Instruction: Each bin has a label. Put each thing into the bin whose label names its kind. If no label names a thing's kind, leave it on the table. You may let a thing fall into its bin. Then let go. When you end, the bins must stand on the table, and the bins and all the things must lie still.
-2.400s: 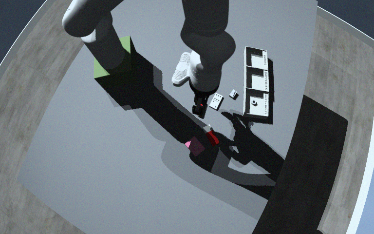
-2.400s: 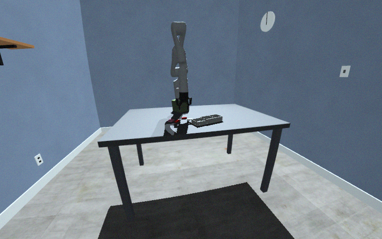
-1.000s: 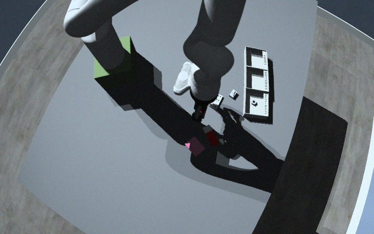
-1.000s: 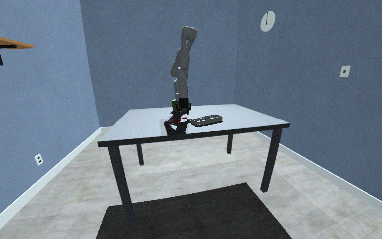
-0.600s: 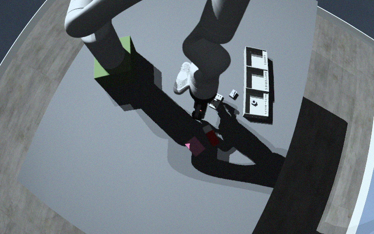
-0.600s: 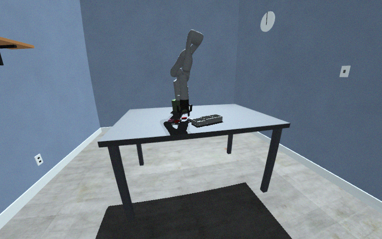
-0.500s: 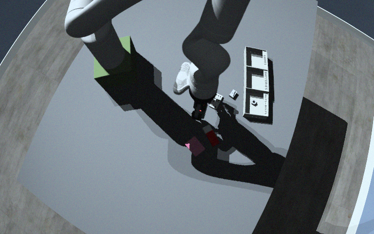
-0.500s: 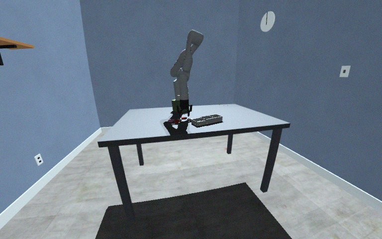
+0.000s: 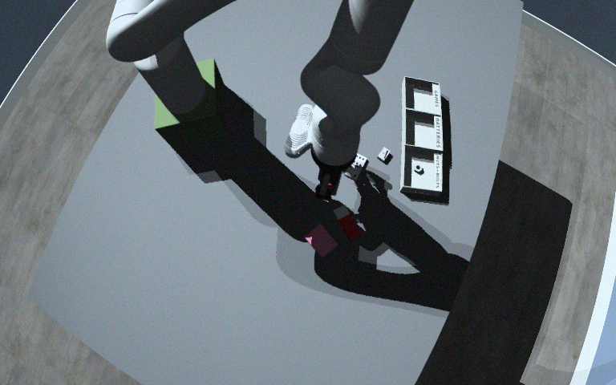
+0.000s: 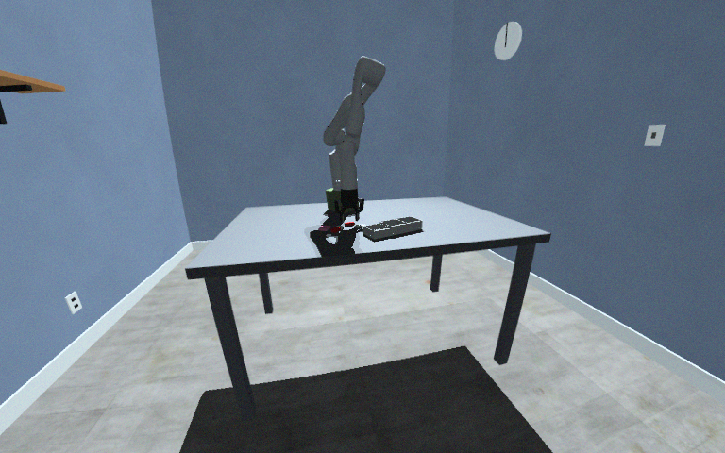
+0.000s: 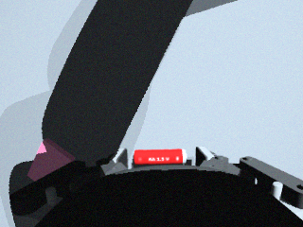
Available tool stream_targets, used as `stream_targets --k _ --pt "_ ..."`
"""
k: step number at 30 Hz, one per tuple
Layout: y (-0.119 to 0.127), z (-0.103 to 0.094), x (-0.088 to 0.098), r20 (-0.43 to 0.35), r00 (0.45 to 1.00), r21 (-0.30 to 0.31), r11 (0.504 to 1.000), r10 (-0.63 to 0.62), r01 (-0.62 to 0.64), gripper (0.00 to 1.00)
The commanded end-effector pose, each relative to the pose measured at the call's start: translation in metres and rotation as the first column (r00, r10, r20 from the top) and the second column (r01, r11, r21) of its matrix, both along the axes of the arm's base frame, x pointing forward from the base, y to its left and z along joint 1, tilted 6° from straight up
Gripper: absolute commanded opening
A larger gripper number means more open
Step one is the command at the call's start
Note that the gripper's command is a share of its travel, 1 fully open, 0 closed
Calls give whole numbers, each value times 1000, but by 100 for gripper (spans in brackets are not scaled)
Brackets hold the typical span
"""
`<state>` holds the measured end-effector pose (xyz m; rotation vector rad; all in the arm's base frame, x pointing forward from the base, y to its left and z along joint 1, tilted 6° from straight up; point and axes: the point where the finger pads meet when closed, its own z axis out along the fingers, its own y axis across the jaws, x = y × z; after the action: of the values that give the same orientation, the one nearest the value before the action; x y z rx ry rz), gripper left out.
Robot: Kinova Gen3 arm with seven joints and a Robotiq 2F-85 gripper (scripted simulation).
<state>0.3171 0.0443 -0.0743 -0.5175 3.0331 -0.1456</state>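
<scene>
A red battery (image 9: 350,226) lies on the table in the arm's shadow; in the wrist view it (image 11: 158,157) shows lying crosswise just between my finger pads. My gripper (image 9: 334,203) hangs low over it and is open, holding nothing. A pink flat piece (image 9: 320,240) lies just left of the battery and also shows in the wrist view (image 11: 48,159). A white die (image 9: 360,160) and a small white block (image 9: 385,155) lie near the bins. The bin row (image 9: 423,135) is labelled GAMES, BATTERIES and NUTS+BOLTS. A dark nut (image 9: 418,169) lies in the NUTS+BOLTS bin.
A green block (image 9: 181,97) stands by the arm's base at the back left. The arm's upper links hang over the table's middle and hide part of it. The bin row (image 10: 393,226) sits to the right of the gripper (image 10: 345,216).
</scene>
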Motion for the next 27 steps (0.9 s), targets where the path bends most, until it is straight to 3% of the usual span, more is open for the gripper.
stream_targets --k 1,9,22,23,27 --pt "2 -2 3 3 1000 8 1000 -1 1 70" --pt "0 -12 5 7 1000 5 1000 3 -3 70" --pt "-1 -11 3 2 1000 3 1000 -1 1 70" --pt "-1 -11 3 2 1000 3 1000 -1 1 49" --pt "-1 -11 3 2 1000 3 1000 -1 1 49"
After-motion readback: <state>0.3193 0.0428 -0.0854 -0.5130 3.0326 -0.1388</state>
